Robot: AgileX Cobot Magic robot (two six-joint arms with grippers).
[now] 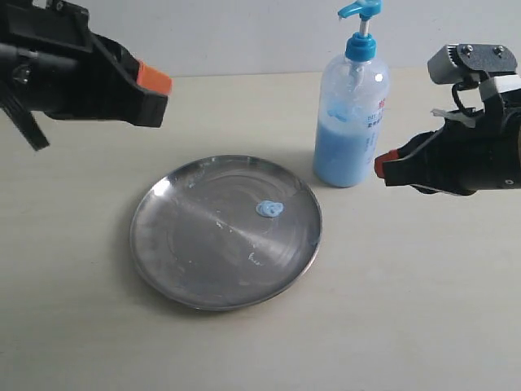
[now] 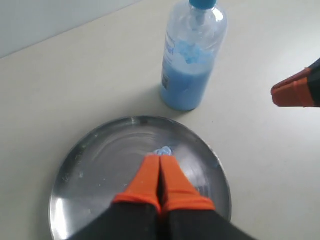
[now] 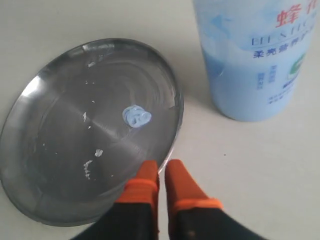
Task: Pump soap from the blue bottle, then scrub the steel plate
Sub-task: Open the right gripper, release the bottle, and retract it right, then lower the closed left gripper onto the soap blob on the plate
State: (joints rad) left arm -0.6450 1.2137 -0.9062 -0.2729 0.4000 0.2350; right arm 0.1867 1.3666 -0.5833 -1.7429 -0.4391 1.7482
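Pump step looks done: soap (image 1: 269, 208) blob on steel plate (image 1: 163, 244) nr blue bottle (image 1: 350, 138); scrub not yet begun, left hand (image 1: 155, 80) & right hand (image 1: 383, 167) both pinched together, empty.

blue bottle (image 2: 192, 55) top cropped, L/R wrist cams

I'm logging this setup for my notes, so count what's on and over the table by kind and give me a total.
Pump bottle: 1
Steel plate: 1
Soap blob: 1, lying on the plate
Grippers: 2, the left gripper and the right gripper, both shut and empty
Total: 5
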